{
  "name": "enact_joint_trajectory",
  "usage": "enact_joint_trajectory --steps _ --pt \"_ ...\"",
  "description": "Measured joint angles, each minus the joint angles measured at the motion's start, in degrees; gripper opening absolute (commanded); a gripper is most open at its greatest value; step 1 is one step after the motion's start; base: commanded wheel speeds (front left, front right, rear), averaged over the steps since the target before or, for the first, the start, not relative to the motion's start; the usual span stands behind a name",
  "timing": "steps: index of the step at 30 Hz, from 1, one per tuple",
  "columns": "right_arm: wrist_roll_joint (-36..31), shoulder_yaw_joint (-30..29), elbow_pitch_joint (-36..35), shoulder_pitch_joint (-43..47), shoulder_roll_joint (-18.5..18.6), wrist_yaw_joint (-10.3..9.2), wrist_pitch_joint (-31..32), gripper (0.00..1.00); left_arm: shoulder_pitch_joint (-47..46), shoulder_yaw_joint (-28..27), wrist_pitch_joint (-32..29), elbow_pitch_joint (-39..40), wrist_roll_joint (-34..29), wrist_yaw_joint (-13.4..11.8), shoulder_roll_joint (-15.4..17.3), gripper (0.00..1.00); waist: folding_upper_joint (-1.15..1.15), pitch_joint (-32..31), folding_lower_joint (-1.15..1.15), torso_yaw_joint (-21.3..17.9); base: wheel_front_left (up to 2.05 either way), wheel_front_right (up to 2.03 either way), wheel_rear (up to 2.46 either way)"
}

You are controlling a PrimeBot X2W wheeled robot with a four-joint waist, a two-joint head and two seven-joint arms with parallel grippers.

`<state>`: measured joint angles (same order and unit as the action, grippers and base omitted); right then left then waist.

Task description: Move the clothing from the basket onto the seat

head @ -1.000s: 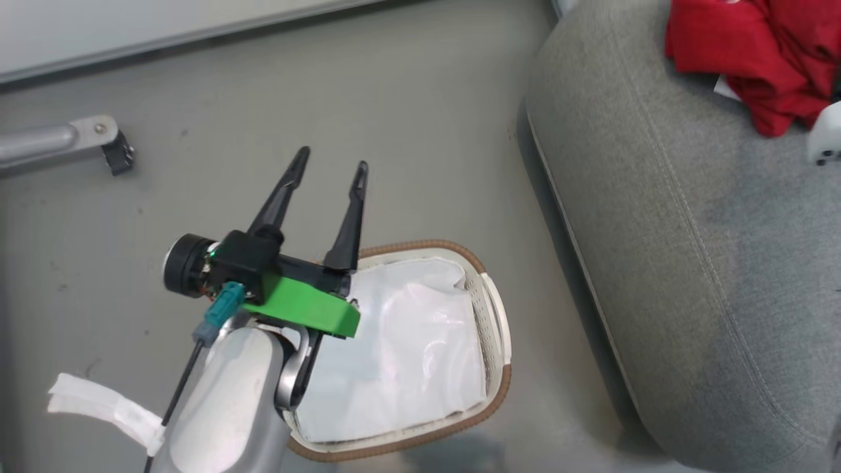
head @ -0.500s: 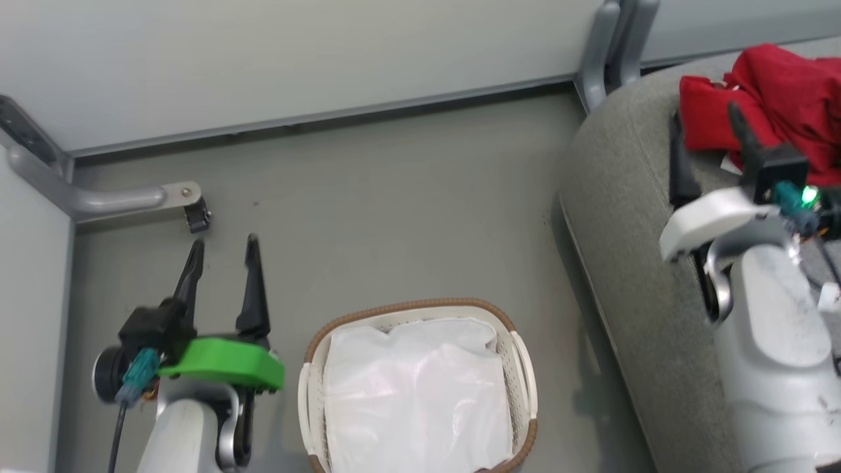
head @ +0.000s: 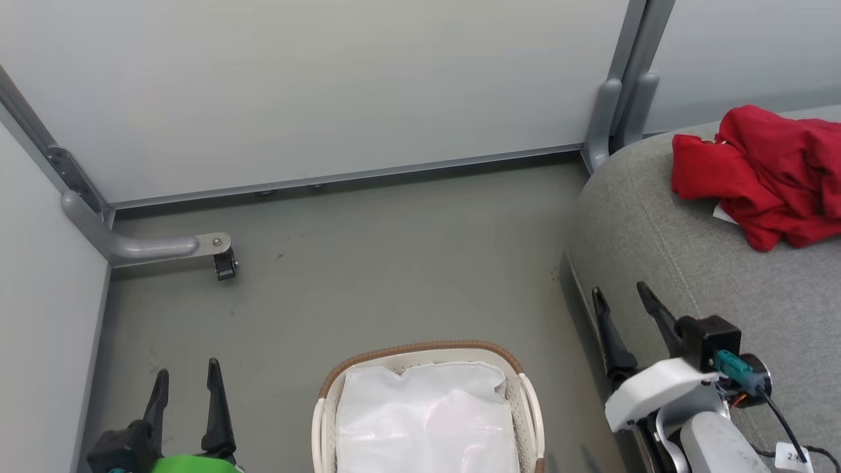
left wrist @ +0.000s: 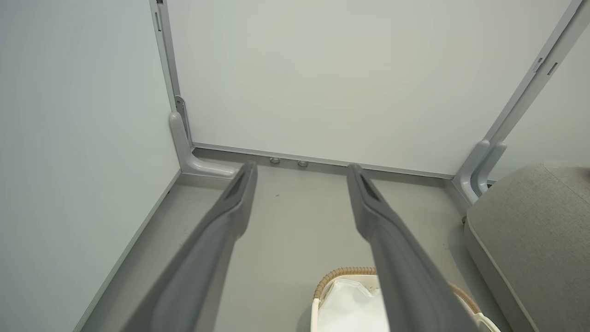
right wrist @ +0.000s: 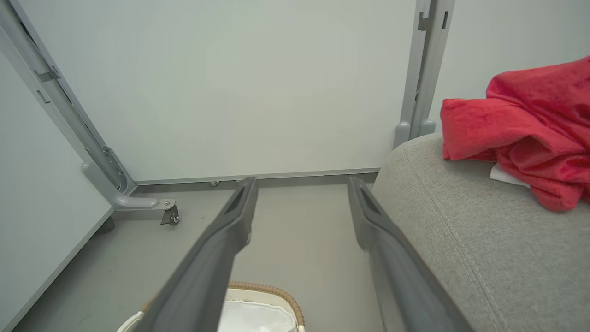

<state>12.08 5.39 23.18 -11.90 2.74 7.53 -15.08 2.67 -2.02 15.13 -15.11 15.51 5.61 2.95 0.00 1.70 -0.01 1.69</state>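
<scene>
The red clothing (head: 762,174) lies bunched on the grey seat (head: 709,276) at the right, with a bit of white showing under it; the heap is also in the right wrist view (right wrist: 525,133). The white basket (head: 427,351) with its brown woven rim stands on the floor at the bottom centre, holding just its white liner. My left gripper (head: 186,371) is open at the lower left, well left of the basket. My right gripper (head: 621,294) is open at the lower right, over the seat's front-left edge, short of the clothing. Nothing lies between either pair of fingers.
Pale wall panels close off the back and the left. A grey bracket foot with a small black caster (head: 223,263) sticks out from the left panel onto the floor. A grey upright post (head: 617,112) stands in the corner behind the seat.
The head camera has tilted up, so the whole picture shifted down. Both grippers have drawn back low to either side; the right one has come away from the clothing. Both stay open.
</scene>
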Motion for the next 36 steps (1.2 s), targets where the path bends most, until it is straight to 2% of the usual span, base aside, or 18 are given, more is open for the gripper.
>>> enact_joint_trajectory --steps 7,31,32,36 --pt "1.32 1.01 -3.34 4.56 0.01 0.0 0.0 1.0 2.63 0.46 -0.01 1.41 1.6 -0.15 -0.03 1.0 0.0 -1.64 0.0 -0.53 0.0 0.0 0.0" --pt "0.67 0.75 -1.92 5.01 0.03 0.0 -0.01 1.0 2.83 2.01 -0.01 1.4 2.16 -0.24 -0.05 1.0 0.0 -2.24 0.0 -0.14 0.0 0.0 0.0" --pt "0.52 0.85 -2.01 5.01 0.02 0.0 0.0 0.0 2.83 2.02 -0.01 1.4 2.44 -0.1 -0.05 0.0 0.0 -2.23 0.0 -0.12 0.0 0.0 0.0" --pt "0.54 0.91 -0.26 6.18 -0.26 0.01 0.03 0.0 2.89 2.11 -0.22 -0.65 2.43 -0.1 -0.27 0.0 0.0 -2.23 0.0 -0.12 0.0 0.0 0.0"
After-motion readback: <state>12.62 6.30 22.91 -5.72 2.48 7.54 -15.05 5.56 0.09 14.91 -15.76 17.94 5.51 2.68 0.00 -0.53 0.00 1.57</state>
